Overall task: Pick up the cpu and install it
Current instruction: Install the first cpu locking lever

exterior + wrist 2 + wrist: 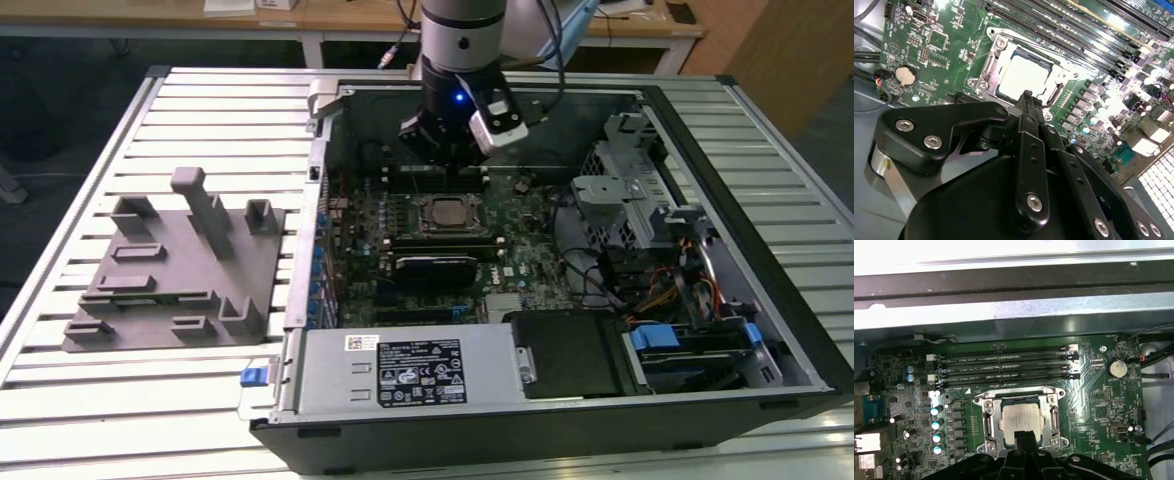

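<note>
The cpu [1022, 418] lies flat inside the metal-framed socket [988, 419] of the green motherboard [1094, 395], its pale silvery top facing up. In the second wrist view the cpu [1021, 75] sits in the same frame, and in the exterior view the cpu [447, 211] is in the middle of the open computer case. My gripper [1024, 436] hangs just above the socket's edge, fingers pressed together and holding nothing. The gripper [1026, 96] tips point at the chip's rim. In the exterior view the gripper [441, 165] is a little behind the socket.
A grey moulded tray [167, 265] lies on the slatted table at the exterior view's left. The case walls [318, 200] surround the board. Memory slots [1004, 367] run beside the socket. A power supply [400, 370], drive cage [627, 190] and cables [667, 290] fill the case.
</note>
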Controlling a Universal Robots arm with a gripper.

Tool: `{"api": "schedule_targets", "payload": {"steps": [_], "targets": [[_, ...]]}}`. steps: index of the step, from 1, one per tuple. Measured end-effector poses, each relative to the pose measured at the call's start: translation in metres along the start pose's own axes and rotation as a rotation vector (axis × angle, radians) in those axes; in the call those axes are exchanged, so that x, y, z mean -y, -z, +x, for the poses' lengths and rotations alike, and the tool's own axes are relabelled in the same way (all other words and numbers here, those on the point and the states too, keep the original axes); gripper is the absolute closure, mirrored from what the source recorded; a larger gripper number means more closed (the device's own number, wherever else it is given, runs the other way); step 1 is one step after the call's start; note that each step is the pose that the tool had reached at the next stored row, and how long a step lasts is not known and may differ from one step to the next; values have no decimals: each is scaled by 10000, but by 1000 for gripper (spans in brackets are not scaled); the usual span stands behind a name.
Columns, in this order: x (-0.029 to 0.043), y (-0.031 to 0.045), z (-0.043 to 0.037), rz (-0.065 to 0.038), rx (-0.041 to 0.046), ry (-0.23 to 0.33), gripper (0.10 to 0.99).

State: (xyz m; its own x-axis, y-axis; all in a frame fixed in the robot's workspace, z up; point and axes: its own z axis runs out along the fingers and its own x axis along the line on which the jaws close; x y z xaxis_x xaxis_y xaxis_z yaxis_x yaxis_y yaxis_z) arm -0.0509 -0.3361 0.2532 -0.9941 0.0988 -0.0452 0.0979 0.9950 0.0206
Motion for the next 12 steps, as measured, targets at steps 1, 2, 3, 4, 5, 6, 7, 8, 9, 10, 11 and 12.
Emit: {"api": "schedule_targets", "payload": {"steps": [1, 2, 3, 4, 5, 6, 7, 8, 9, 10, 11, 12], "targets": [[2, 1, 14, 0, 0, 0, 980], [2, 1, 26, -1, 0, 1, 980], [3, 2, 37, 0, -1, 1, 980], [5, 2, 52, 0, -1, 0, 980], [7, 4, 69, 1, -1, 0, 980], [8, 4, 85, 0, -1, -1, 980], [9, 4, 99, -1, -1, -1, 980], [11, 5, 113, 0, 0, 0, 980], [12, 6, 130, 0, -1, 1, 980], [14, 7, 146, 0, -1, 1, 980], [16, 8, 164, 0, -1, 1, 980], [17, 9, 181, 0, 0, -1, 980]]}}
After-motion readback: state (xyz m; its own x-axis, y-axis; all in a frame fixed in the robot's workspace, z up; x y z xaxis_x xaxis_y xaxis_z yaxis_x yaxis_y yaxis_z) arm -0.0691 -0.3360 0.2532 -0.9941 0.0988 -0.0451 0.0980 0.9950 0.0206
